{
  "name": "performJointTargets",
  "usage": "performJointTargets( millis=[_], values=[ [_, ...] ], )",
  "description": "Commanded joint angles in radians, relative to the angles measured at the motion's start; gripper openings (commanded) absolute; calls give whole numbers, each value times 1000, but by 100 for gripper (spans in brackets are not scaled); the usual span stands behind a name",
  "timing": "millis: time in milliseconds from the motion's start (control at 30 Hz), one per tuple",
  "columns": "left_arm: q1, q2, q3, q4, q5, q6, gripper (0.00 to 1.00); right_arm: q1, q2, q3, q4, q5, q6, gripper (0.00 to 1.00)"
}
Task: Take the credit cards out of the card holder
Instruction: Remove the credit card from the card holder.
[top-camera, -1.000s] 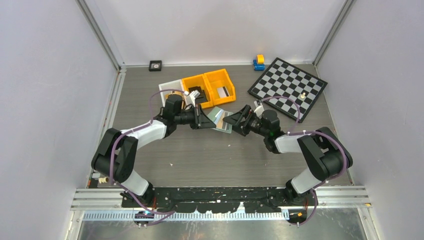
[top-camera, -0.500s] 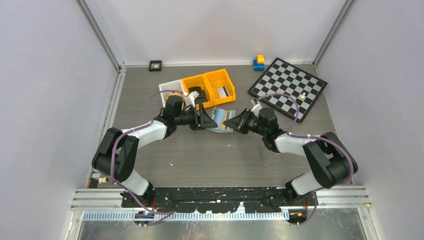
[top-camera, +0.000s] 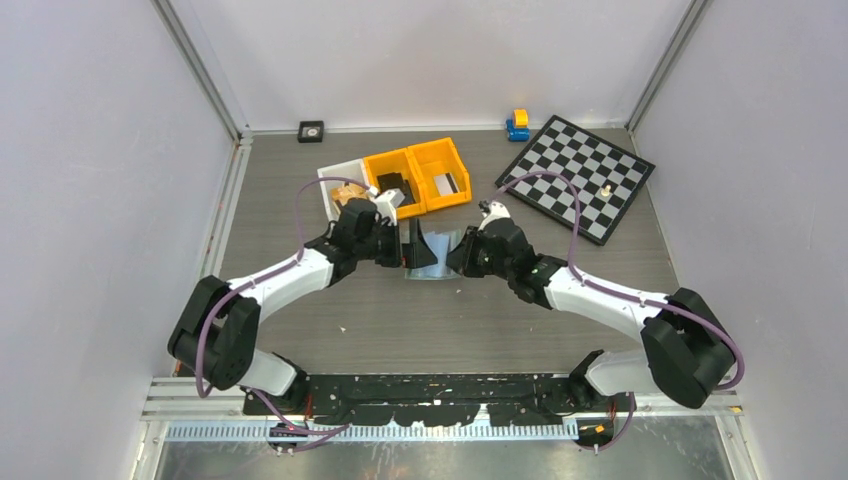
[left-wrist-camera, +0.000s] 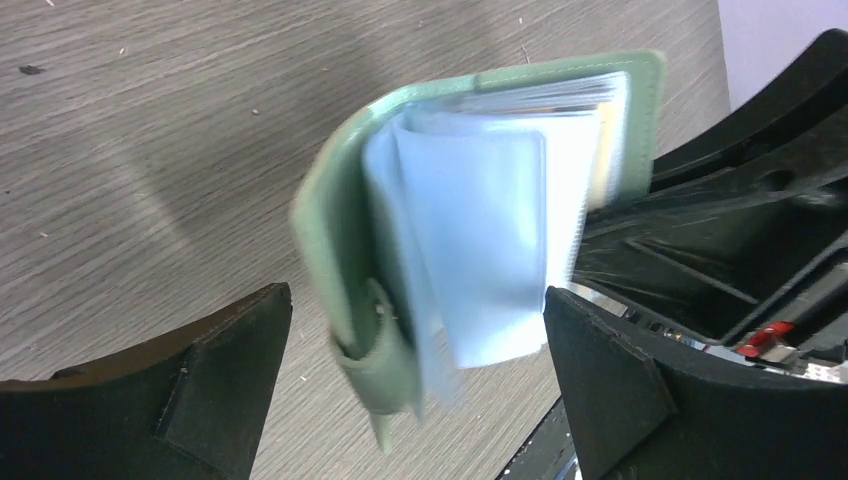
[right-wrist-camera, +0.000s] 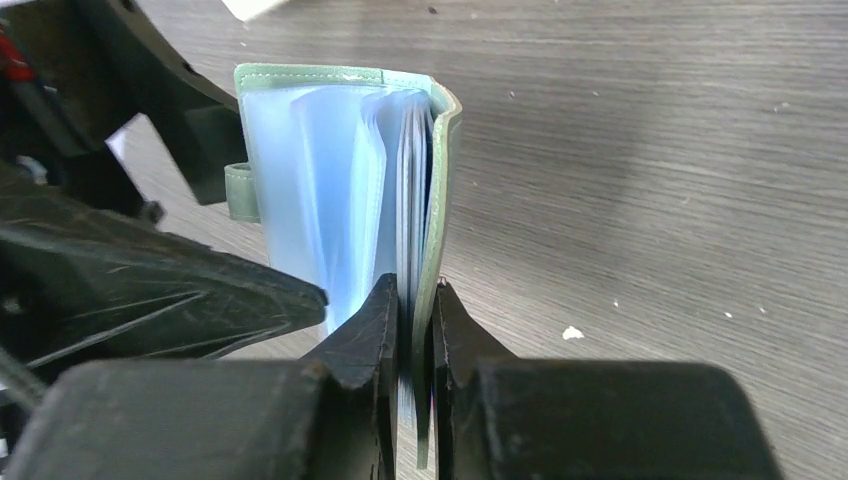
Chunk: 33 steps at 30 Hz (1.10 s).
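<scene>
Seen from above, the card holder (top-camera: 436, 250) is held open over the middle of the desk (top-camera: 400, 320). It sits between the left gripper (top-camera: 412, 248) and the right gripper (top-camera: 457, 260), near the orange bins (top-camera: 420, 178) (the checkerboard (top-camera: 578, 175) lies well apart, far right).

In the left wrist view, the left gripper's jaws stand wide apart on either side of the holder and touch nothing. The light-blue sleeves (left-wrist-camera: 480, 230) fan out, blurred.

In the right wrist view, the right gripper is clamped on the edge of the holder's green cover (right-wrist-camera: 440, 180), with some sleeves pinched in too.
</scene>
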Motion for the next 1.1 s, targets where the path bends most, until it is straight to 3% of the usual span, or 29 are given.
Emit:
performJointTargets(
  millis=[0, 100, 233, 433, 600, 700, 800, 900, 1067],
  values=[
    [-16, -85, -5, 44, -40, 49, 100, 31, 8, 63, -53, 121, -62, 1],
    [-21, -109, -35, 94, -16, 45, 100, 41, 15, 68, -54, 121, -71, 0],
    [-61, -51, 12, 44, -43, 69, 100, 59, 26, 78, -51, 121, -85, 0],
    [-113, 35, 88, -93, -203, 96, 100, 83, 23, 81, -42, 125, -96, 1],
    [-119, 97, 137, -173, -244, 103, 100, 87, 12, 77, -43, 136, -98, 0],
    [-123, 138, 189, -294, -368, 106, 100, 87, 1, 76, -63, 186, -92, 1],
    [-95, 150, 201, -330, -410, 78, 100, 87, -20, 69, -86, 250, -78, 1],
    [-16, 103, 130, -244, -303, 27, 100, 85, -34, 63, -102, 294, -70, 0],
    [59, -28, 27, -189, -306, -5, 100, 74, -41, 60, -106, 299, -56, 0]
  ],
)
